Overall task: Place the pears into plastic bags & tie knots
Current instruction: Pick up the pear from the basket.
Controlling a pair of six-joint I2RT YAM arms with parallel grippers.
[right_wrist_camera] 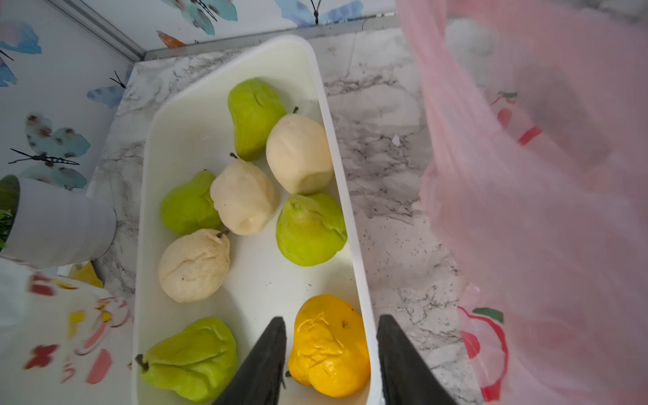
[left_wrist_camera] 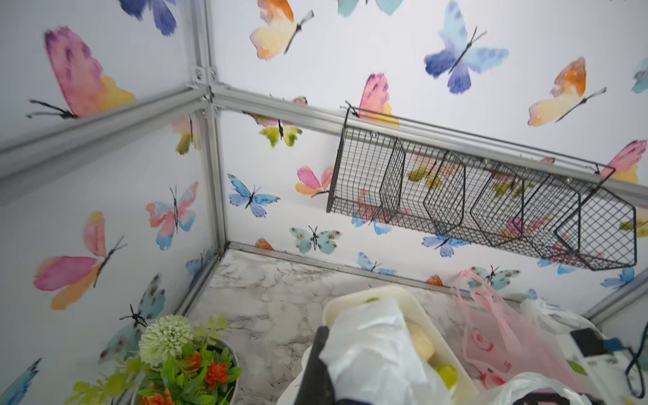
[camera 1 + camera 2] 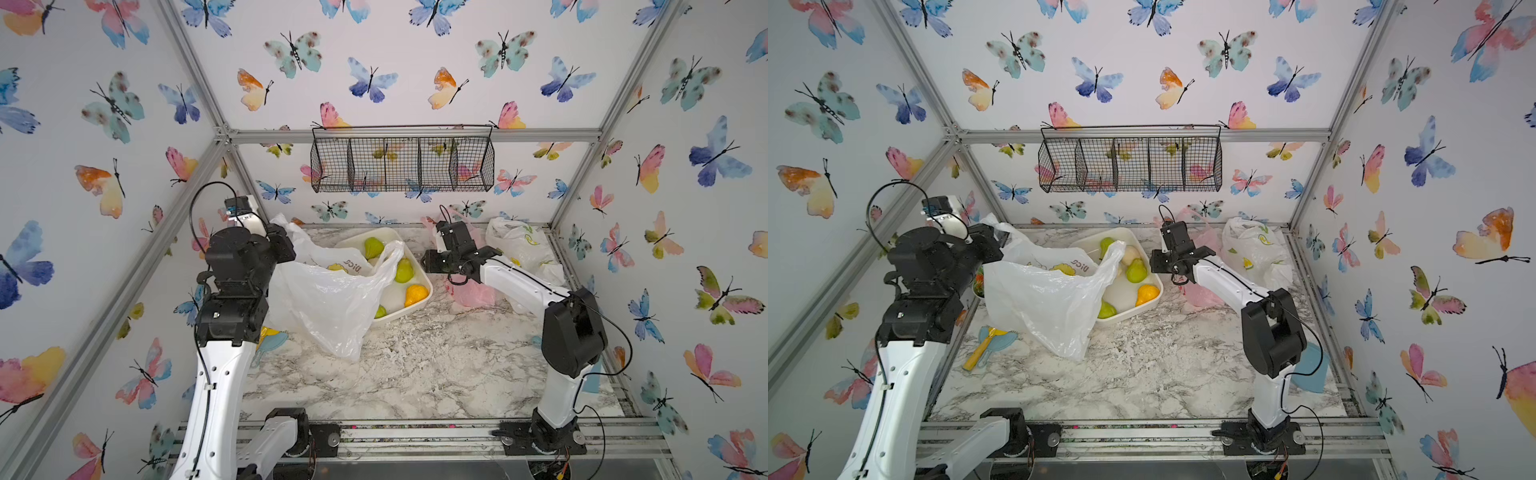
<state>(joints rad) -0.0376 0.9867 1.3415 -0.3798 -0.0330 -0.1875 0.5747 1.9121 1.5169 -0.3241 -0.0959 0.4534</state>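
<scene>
Top views: left gripper sits high by the left wall, clamped on the upper edge of the white bag. The bag hangs slack, its far edge draped over the tray. Right gripper is low at the tray's right edge, just above the yellow pear, with green pears alongside and the pink bag beside that arm. Left wrist view: one dark finger lies against bunched white film, tray beyond. Right wrist view: jaws partly spread, nothing clamped, above the yellow pear and the tray wall. Both fingers are still above the tray. Eight fruits lie in the tray.
</scene>
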